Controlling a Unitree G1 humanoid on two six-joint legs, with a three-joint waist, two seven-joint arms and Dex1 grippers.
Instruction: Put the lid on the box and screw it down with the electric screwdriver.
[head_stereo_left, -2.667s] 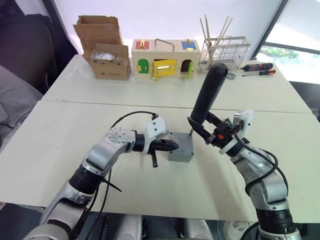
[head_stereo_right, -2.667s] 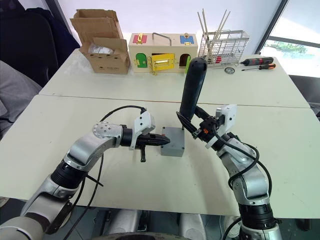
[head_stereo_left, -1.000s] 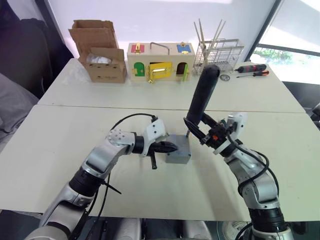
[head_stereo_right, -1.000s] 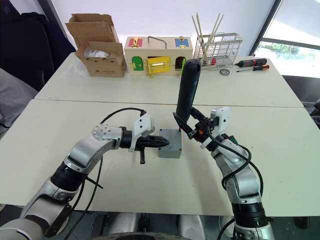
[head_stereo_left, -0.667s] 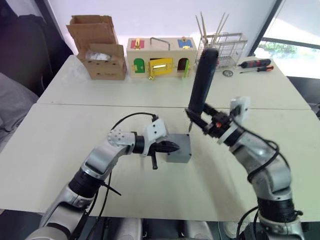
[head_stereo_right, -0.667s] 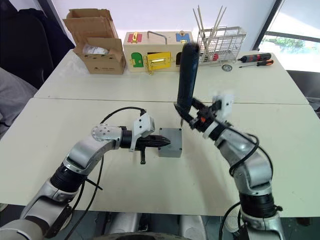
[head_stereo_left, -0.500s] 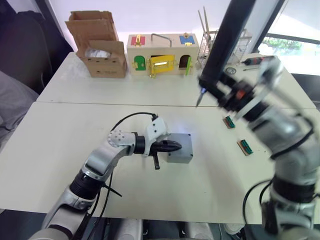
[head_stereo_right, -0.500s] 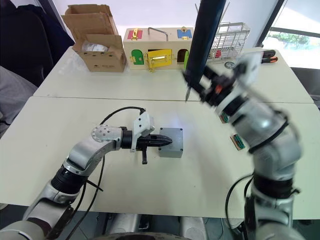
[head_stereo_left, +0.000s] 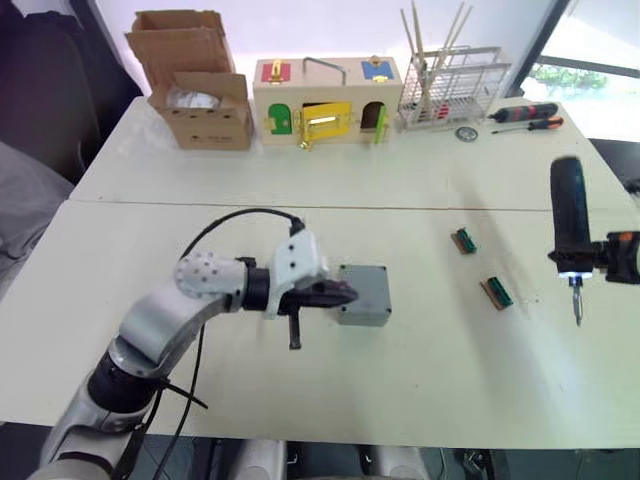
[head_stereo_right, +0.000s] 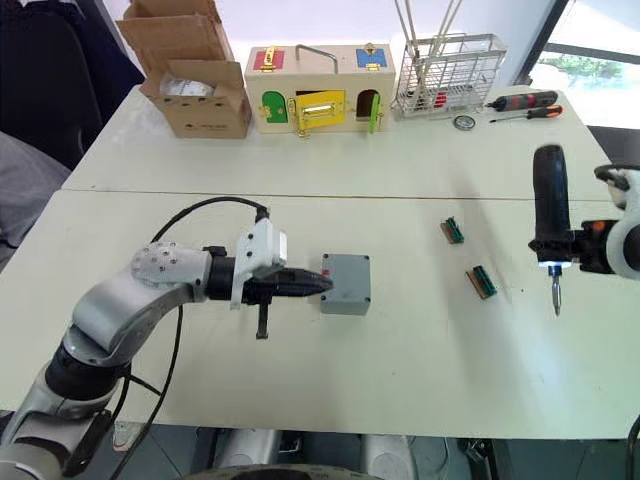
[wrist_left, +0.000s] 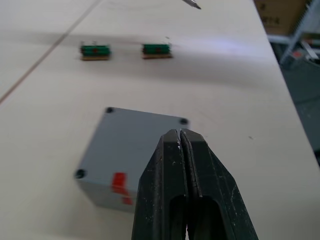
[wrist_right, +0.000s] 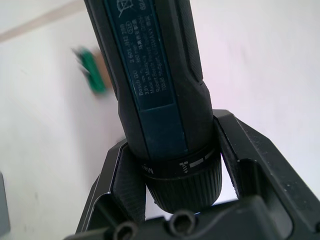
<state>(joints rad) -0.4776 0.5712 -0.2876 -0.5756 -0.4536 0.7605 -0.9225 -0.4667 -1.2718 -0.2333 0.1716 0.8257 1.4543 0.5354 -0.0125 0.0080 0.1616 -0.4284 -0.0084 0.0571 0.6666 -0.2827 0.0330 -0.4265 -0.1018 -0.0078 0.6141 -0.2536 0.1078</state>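
The grey box (head_stereo_left: 362, 294) stands mid-table with the lid (wrist_left: 137, 142) lying flat on top, dark screw holes at its corners and a red label (wrist_left: 119, 182) on the box's side. My left gripper (head_stereo_left: 340, 294) is shut with nothing in it, its tips raised clear above the box's left edge. Far to the right, my right gripper (head_stereo_right: 585, 250) is shut on the electric screwdriver (head_stereo_left: 568, 225). The driver is held upright above the table, light on, bit (head_stereo_left: 577, 305) pointing down. The right wrist view shows its dark blue barrel (wrist_right: 155, 75) between the fingers (wrist_right: 120, 175).
Two small green connector pieces (head_stereo_left: 463, 241) (head_stereo_left: 497, 292) lie between the box and the driver. Along the far edge stand a cardboard carton (head_stereo_left: 195, 85), a wooden box with coloured doors (head_stereo_left: 325, 95), a wire rack (head_stereo_left: 450, 95) and red-and-black hand screwdrivers (head_stereo_left: 525, 115).
My right arm has lifted the electric screwdriver off the box and swung it far to the right, lowering it bit-down. The left gripper stays shut at the box.
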